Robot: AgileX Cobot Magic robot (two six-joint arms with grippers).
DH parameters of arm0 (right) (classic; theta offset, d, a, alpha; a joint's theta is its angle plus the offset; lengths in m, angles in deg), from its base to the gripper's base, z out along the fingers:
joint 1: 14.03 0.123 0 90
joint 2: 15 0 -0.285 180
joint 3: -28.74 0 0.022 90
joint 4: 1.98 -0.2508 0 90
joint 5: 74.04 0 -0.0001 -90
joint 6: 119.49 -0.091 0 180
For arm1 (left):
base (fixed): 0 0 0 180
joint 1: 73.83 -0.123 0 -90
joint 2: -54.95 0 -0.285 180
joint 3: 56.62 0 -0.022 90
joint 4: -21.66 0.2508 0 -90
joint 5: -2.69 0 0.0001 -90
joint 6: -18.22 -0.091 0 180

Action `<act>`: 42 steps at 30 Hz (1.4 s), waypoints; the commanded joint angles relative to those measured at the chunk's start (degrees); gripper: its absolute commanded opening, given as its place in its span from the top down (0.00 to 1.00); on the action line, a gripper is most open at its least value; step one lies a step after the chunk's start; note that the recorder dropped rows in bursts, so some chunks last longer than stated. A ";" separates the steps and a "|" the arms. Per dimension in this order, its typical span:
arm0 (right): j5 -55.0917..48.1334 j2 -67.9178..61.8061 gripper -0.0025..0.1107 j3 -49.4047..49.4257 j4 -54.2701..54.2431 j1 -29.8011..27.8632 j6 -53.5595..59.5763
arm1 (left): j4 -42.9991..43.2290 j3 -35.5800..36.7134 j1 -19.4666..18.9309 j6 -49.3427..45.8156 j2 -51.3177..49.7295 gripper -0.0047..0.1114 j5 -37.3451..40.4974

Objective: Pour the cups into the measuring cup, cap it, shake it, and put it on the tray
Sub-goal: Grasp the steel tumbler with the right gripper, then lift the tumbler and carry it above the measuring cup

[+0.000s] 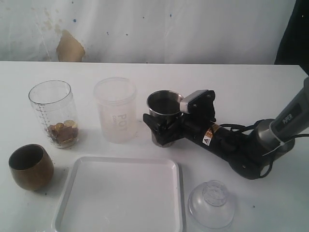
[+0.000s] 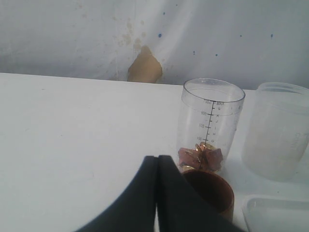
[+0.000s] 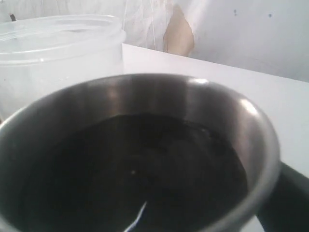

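Note:
The brushed-steel tumbler (image 1: 165, 104) stands upright at the table's middle, and my right gripper (image 1: 161, 131) is still wide open around its lower part. In the right wrist view its dark inside (image 3: 145, 145) fills the picture, with one black finger (image 3: 289, 203) beside it. The frosted tumbler (image 1: 116, 110) stands just left of it. Farther left, the clear measuring cup (image 1: 53, 113) holds gold and reddish pieces at its bottom. The brown-gold cup (image 1: 30, 166) sits in front of it. My left gripper (image 2: 157, 159) is shut on nothing, short of the brown-gold cup (image 2: 210, 191) and the measuring cup (image 2: 211, 125); it is out of the exterior view.
The white tray (image 1: 118, 159) lies at the front centre with nothing on it. A clear domed lid (image 1: 211, 203) rests to the tray's right. The right arm's dark body (image 1: 241, 150) stretches across the table's right side. A stained white wall stands behind.

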State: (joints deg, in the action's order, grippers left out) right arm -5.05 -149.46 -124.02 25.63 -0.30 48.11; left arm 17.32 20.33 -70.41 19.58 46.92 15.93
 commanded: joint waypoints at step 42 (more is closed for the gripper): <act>-61.70 17.24 0.98 -33.43 -0.64 21.44 -4.41 | 0.13 0.26 0.35 -0.12 0.24 0.96 0.09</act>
State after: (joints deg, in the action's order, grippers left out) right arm -67.03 -132.09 -154.22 25.26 19.70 41.31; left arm 17.32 20.33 -70.41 19.58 46.92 15.93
